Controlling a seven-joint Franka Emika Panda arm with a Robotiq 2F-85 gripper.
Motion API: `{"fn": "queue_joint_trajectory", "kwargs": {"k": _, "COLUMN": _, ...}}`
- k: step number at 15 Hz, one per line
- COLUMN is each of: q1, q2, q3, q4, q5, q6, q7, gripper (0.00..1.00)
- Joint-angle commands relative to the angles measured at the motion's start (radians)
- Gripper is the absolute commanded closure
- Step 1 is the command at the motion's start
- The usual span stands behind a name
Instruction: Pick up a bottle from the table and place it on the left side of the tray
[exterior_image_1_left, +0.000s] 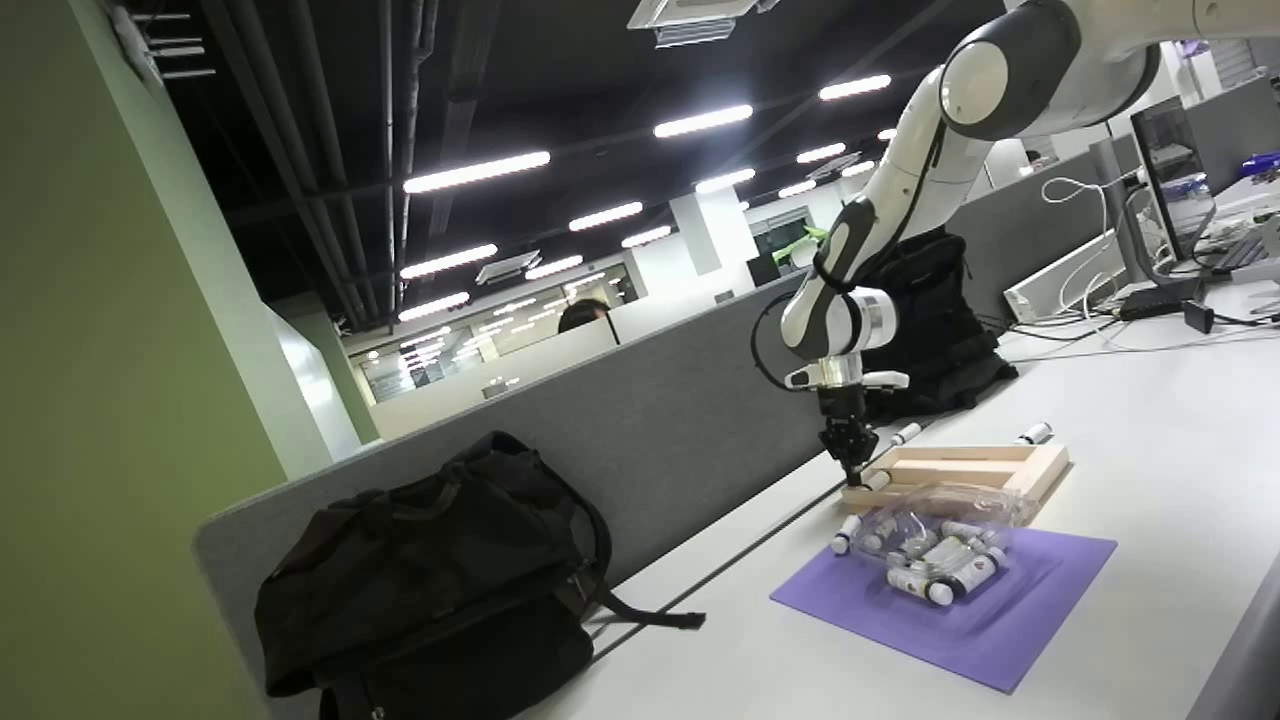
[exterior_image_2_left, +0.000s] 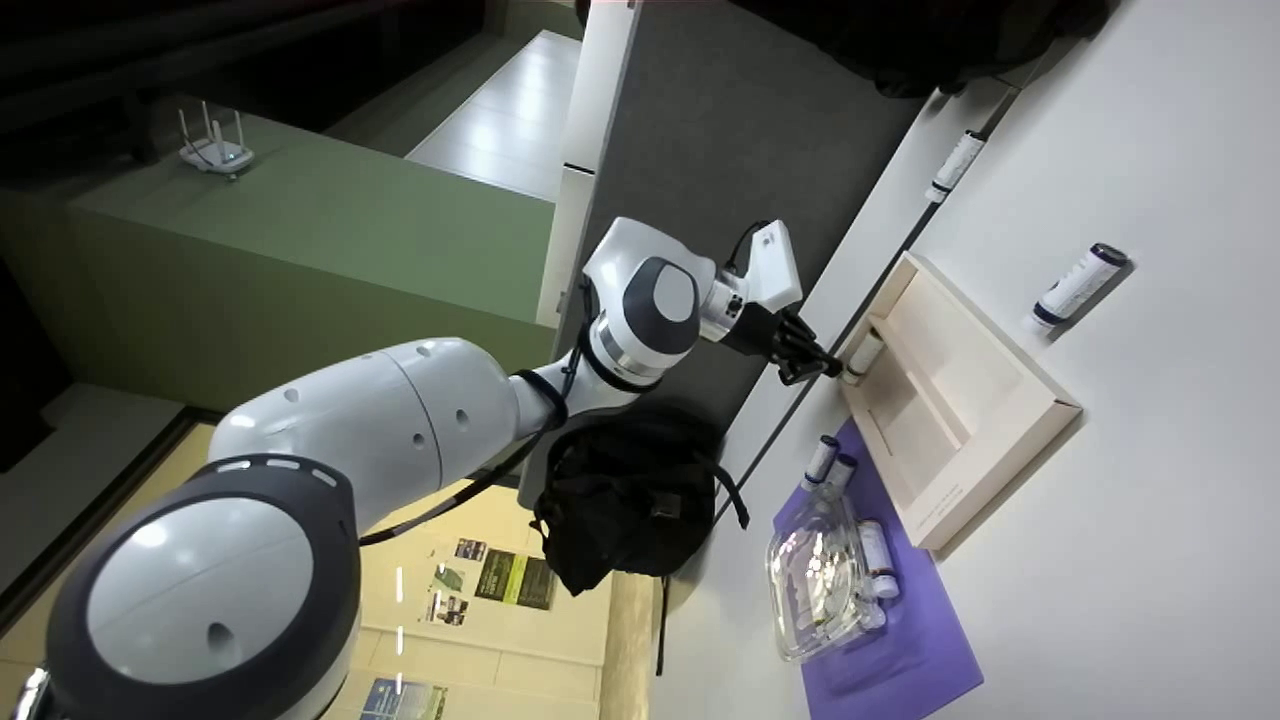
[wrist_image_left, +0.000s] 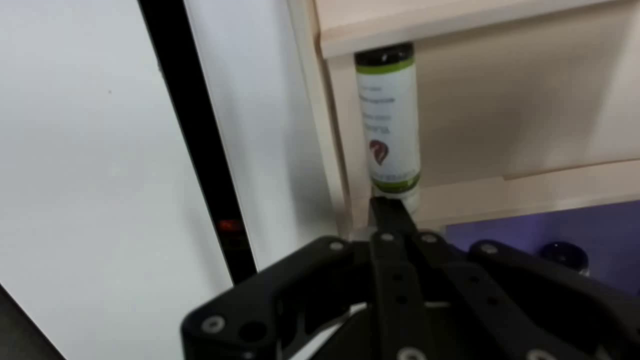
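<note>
Bottle (wrist_image_left: 391, 120), a white cylinder with green bands, lying in the flat rectangular light-wood tray (exterior_image_2_left: 960, 340), at its left end in the wrist view.
Placing looks nearly finished; only release and withdrawal seem left. The black jointed hand (wrist_image_left: 392, 202) is closed at the bottle's capped end, apparently still gripping it. Only the wrist view shows the red logo (wrist_image_left: 378, 151); both exterior views add two loose white bottles (exterior_image_2_left: 1080, 285) on the white-grey tabletop (exterior_image_2_left: 1150, 480).
</note>
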Motion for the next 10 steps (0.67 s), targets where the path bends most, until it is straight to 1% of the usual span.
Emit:
{"fn": "queue_joint_trajectory", "kwargs": {"k": 1, "q1": -0.021, "q2": 0.006, "q3": 0.005, "q4": 0.031, "q5": 0.009, "q6": -0.003, "q7": -0.016, "gripper": 0.97}}
{"fn": "queue_joint_trajectory", "kwargs": {"k": 3, "q1": -0.031, "q2": -0.01, "q3": 0.017, "q4": 0.025, "q5": 0.018, "q6": -0.002, "q7": -0.028, "gripper": 0.97}}
{"fn": "queue_joint_trajectory", "kwargs": {"k": 5, "q1": -0.026, "q2": -0.058, "q3": 0.017, "q4": 0.001, "q5": 0.016, "q6": -0.012, "q7": -0.014, "gripper": 0.97}}
{"fn": "queue_joint_trajectory", "kwargs": {"k": 6, "q1": -0.012, "q2": -0.088, "q3": 0.002, "q4": -0.009, "q5": 0.001, "q6": -0.039, "q7": 0.008, "gripper": 0.62}}
{"fn": "queue_joint_trajectory", "kwargs": {"k": 7, "q1": 0.011, "q2": -0.123, "q3": -0.028, "q4": -0.019, "q5": -0.017, "q6": -0.071, "q7": 0.06, "gripper": 0.61}}
{"fn": "queue_joint_trajectory", "kwargs": {"k": 8, "q1": -0.011, "q2": -0.042, "q3": 0.0, "q4": 0.021, "q5": 0.003, "q6": -0.023, "q7": -0.005, "gripper": 0.82}}
{"fn": "queue_joint_trajectory", "kwargs": {"k": 10, "q1": 0.003, "q2": -0.085, "q3": -0.014, "q4": 0.016, "q5": 0.002, "q6": -0.061, "q7": 0.015, "gripper": 0.69}}
